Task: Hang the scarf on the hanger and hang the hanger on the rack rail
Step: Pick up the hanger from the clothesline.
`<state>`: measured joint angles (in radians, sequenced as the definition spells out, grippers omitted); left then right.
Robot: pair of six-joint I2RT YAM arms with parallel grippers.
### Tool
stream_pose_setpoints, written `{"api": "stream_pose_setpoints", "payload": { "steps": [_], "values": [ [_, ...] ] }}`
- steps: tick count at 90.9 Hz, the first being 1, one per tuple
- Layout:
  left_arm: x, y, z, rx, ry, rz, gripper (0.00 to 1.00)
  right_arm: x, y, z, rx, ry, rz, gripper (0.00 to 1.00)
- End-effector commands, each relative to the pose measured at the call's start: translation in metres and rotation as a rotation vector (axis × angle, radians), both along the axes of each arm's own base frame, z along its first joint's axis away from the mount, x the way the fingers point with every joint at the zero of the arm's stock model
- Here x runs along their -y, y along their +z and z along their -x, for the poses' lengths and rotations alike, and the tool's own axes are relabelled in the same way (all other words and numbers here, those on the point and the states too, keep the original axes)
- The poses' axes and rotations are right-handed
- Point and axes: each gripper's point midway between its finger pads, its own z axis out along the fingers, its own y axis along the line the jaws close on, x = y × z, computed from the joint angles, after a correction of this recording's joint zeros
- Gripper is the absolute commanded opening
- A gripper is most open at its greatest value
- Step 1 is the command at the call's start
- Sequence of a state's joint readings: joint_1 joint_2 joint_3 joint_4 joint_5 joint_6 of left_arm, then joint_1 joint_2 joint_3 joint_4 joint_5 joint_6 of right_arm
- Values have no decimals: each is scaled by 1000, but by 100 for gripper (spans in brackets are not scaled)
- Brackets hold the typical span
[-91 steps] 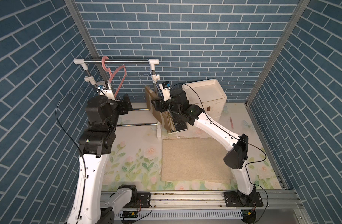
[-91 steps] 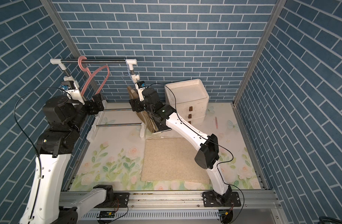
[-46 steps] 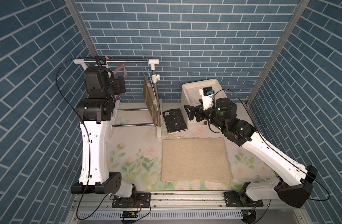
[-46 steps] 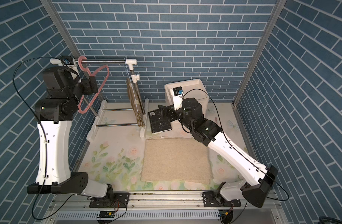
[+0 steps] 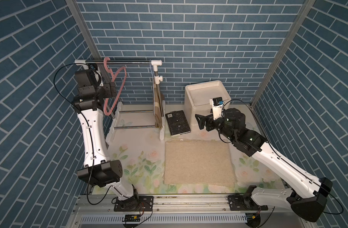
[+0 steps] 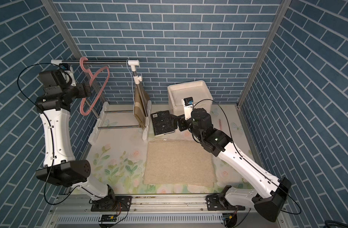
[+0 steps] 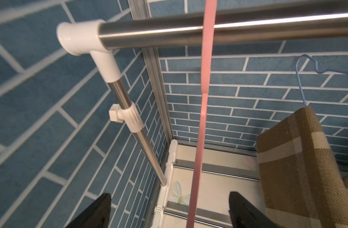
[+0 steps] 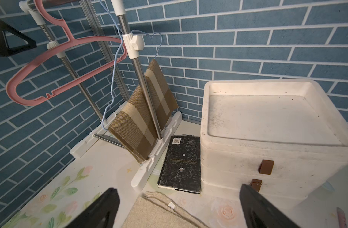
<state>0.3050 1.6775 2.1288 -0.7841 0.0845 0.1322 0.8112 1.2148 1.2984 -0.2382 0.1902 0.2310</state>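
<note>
Lab robot cell staged as a home, printed brick walls (image 5: pixel 189 29), aluminium posts (image 5: pixel 83 29), floral mat (image 5: pixel 141 161)

A black book (image 5: pixel 178 122) lies flat on the flowered table cover (image 5: pixel 137 158), near the middle of the frame in both top views. Just to its right stands a white box (image 5: pixel 206 94) with two brown drawer knobs (image 8: pixel 266 166). Blue brick walls (image 5: pixel 189 39) fill the upper part of the frame.

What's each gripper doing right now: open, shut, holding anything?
Left gripper: open, holding nothing; the pink hanger passes between its spread fingers, ungripped.
Right gripper: open, empty.
</note>
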Motion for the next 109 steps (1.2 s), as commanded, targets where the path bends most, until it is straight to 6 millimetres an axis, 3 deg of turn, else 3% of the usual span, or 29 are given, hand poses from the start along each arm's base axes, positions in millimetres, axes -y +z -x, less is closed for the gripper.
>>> {"api": "stream_pose_setpoints", "payload": {
  "steps": [1, 9, 22, 32, 42, 68, 85, 109],
  "values": [
    [15, -15, -17, -4, -130, 77, 90, -2, 3, -4, -4, -8, -28, 99],
    [16, -24, -25, -15, -148, 103, 82, -2, 0, -4, -12, -9, -27, 99],
    [17, -31, -35, -23, -170, 126, 58, -3, -3, -5, -18, -13, -30, 99],
    [17, -28, -37, -9, -175, 127, 39, -5, -5, -6, -22, -11, -33, 98],
    [20, -18, -34, 16, -184, 121, 28, -7, -8, -8, -24, -8, -33, 98],
    [28, 21, -3, 148, -183, 50, 10, -11, -13, -10, -26, -1, -29, 98],
    [31, 25, 16, 200, -168, 17, 0, -10, -15, -10, -28, -2, -27, 99],
    [33, 37, 35, 252, -142, 0, 0, -10, -15, -10, -28, -4, -29, 98]
  ]
}}
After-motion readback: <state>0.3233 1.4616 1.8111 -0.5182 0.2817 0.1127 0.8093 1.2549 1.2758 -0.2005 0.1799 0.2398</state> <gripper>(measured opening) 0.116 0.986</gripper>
